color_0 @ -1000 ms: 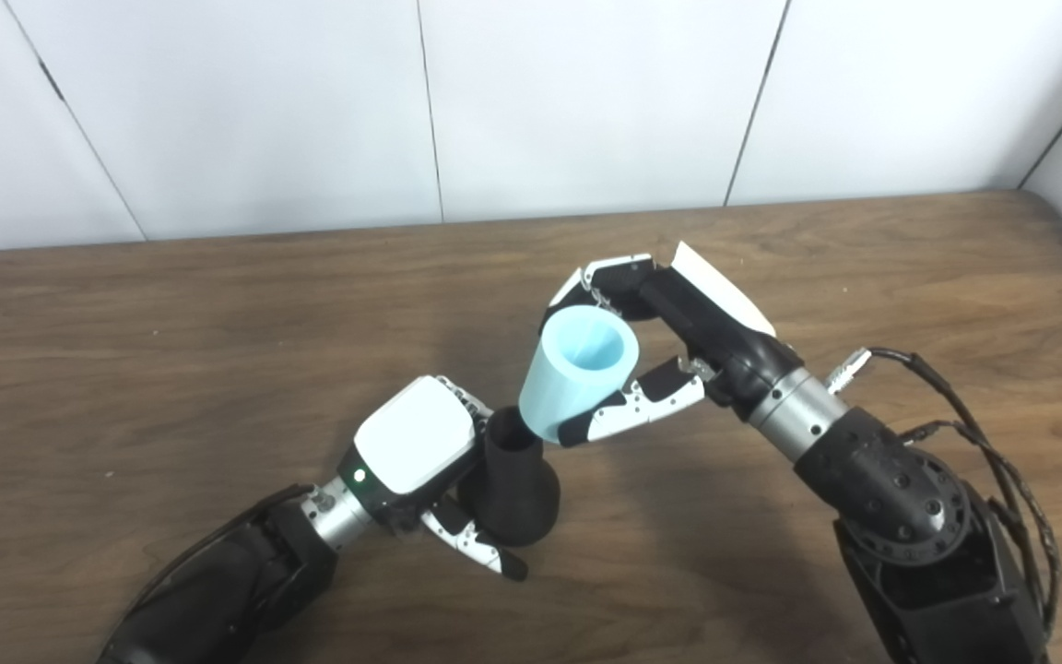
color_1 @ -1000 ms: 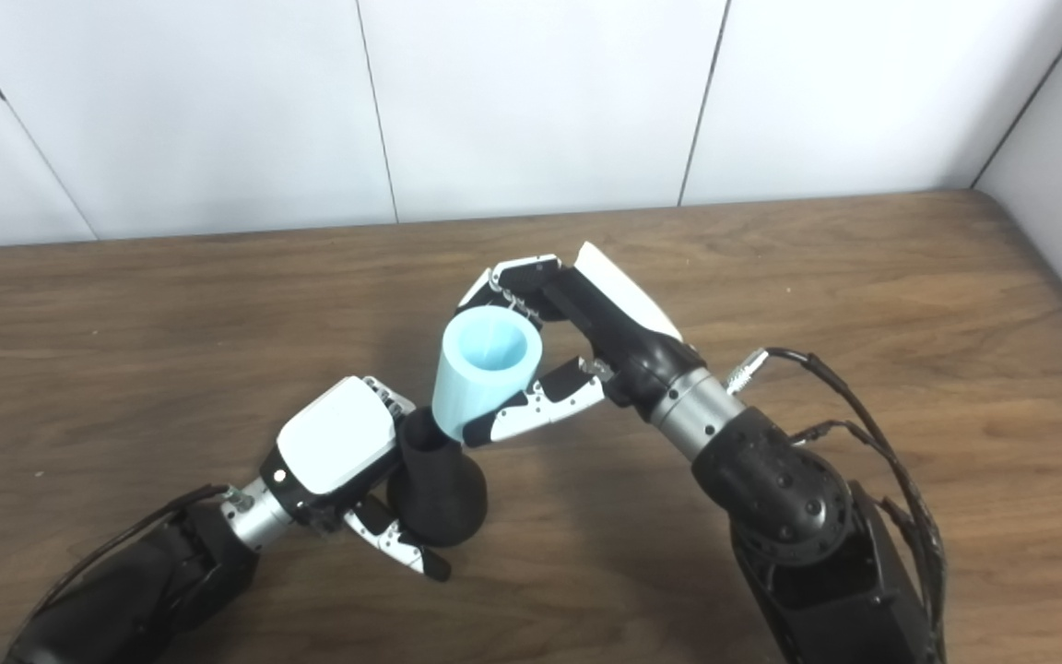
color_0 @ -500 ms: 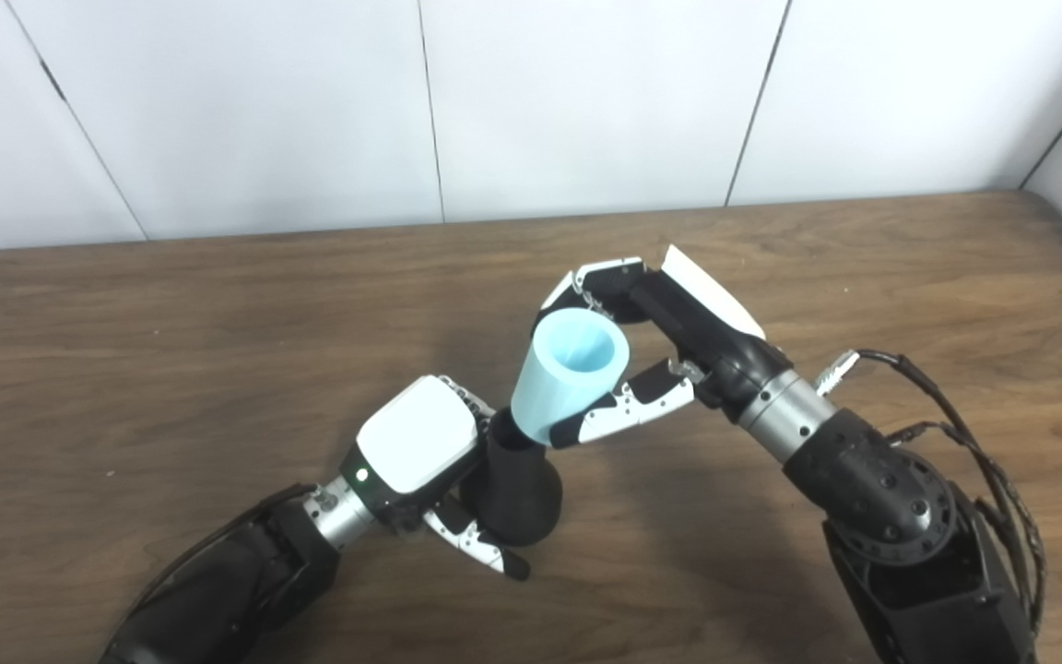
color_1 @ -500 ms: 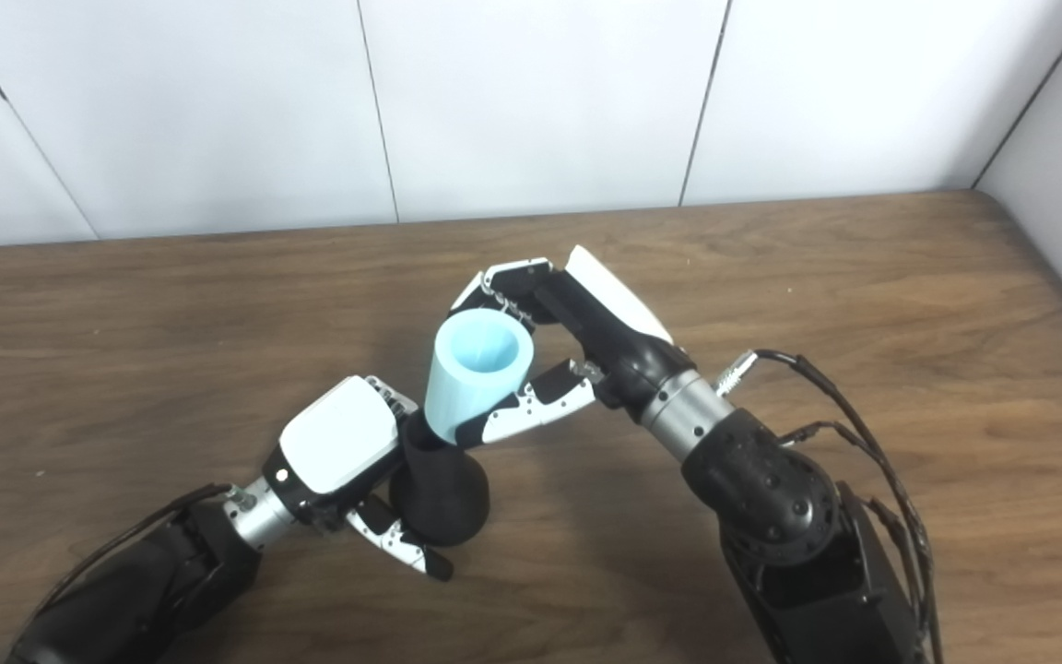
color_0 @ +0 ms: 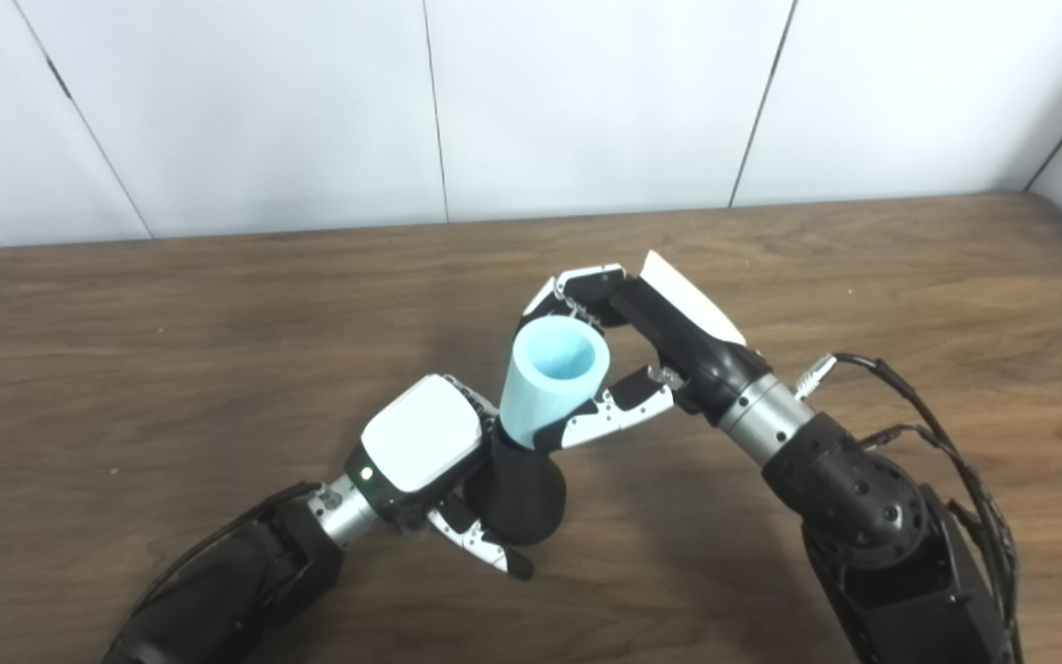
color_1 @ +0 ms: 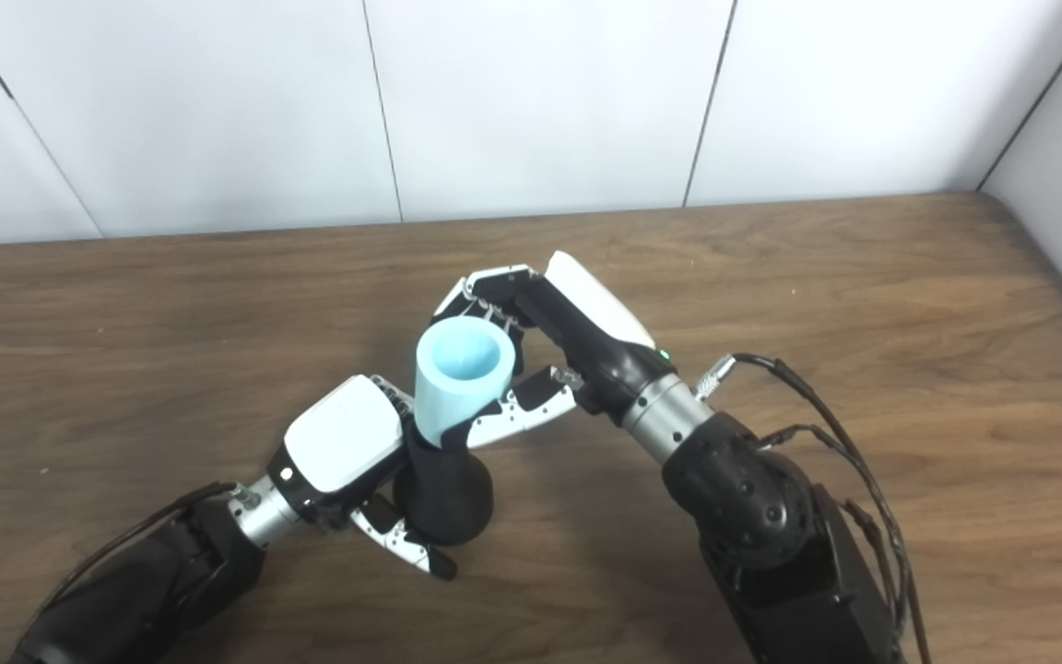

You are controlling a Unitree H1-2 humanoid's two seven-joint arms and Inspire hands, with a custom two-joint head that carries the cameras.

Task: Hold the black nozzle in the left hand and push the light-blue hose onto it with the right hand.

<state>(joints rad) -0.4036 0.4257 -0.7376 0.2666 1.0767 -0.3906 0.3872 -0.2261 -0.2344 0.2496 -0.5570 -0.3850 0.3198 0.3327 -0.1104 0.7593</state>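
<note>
Gripping the nozzle [color_0: 517, 484] in my left hand [color_0: 420, 447] near the table's [color_0: 125, 369] middle; my right hand [color_0: 628, 355] clasps the hose [color_0: 545, 383] mid-length, its lower end meeting the nozzle's neck; it looks light, stiff, smooth; best gripped low.

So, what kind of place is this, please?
Probably a robot test bench or lab: a bare wooden table against plain white wall panels, where two robot hands fit a light-blue hose onto a black nozzle.
</note>
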